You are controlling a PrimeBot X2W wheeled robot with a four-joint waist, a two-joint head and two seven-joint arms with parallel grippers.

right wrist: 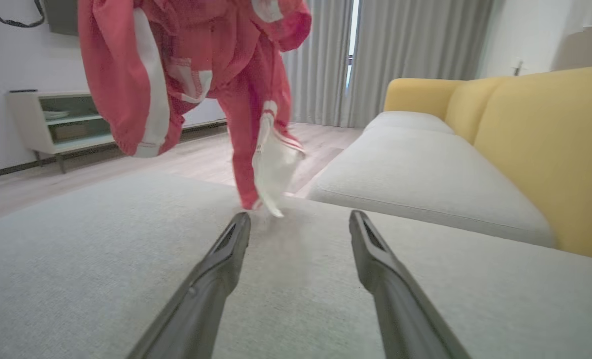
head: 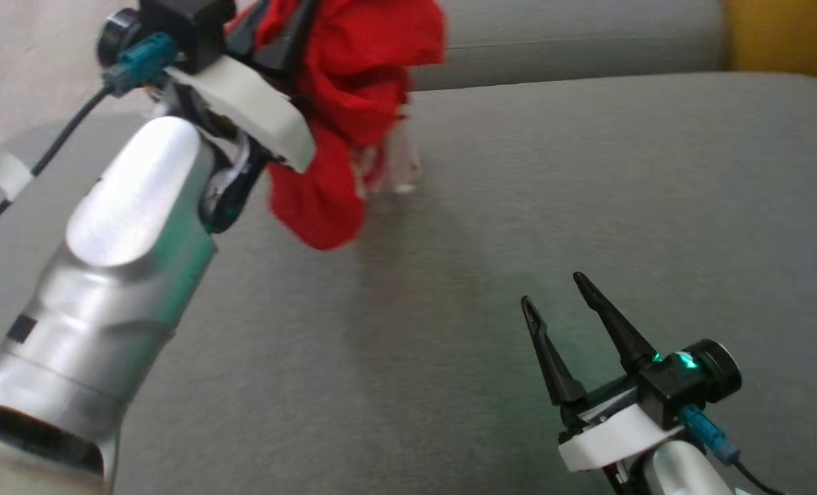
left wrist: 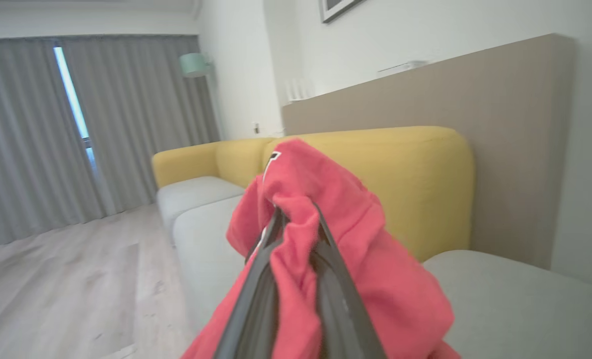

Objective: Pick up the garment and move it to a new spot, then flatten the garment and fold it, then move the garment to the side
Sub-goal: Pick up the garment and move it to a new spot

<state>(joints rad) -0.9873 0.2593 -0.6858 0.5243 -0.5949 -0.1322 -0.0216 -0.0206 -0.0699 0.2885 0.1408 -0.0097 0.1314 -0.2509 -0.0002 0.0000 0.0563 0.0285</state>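
**Step in hand (judged):** carry to the new spot, step 1 of 3. Flattening and folding not yet begun.

**Garment** (head: 353, 89): red with white stripes, bunched, hanging in the air over the far left part of the grey seat cushion (head: 553, 206). In the right wrist view 1 long trailing end with a pale tip reaches down to the cushion near its far edge. Touching or just clear: cannot tell through the blur.

**Left jaws:** closed on a thick fold of the red cloth, which bulges out beyond both fingers (left wrist: 256, 294) in the left wrist view. The grip sits in the middle of the bundle, not on a hem or corner.

**Right jaws:** wide open, nothing between them, low over the near right of the cushion and well apart from the garment.

**Notes for doing this well (judgement):**
- Travel slowly, since a bunched grip on thick cloth may slip.
- Lift high enough that the trailing end does not snag at the cushion edge.
- Pick a spot near the cushion's middle, with room on all sides for spreading.
- Lower the trailing end first, then draw away so the cloth pays out in 1 layer, not a heap.
- Right jaws are free to pinch a hem once the cloth lies down.
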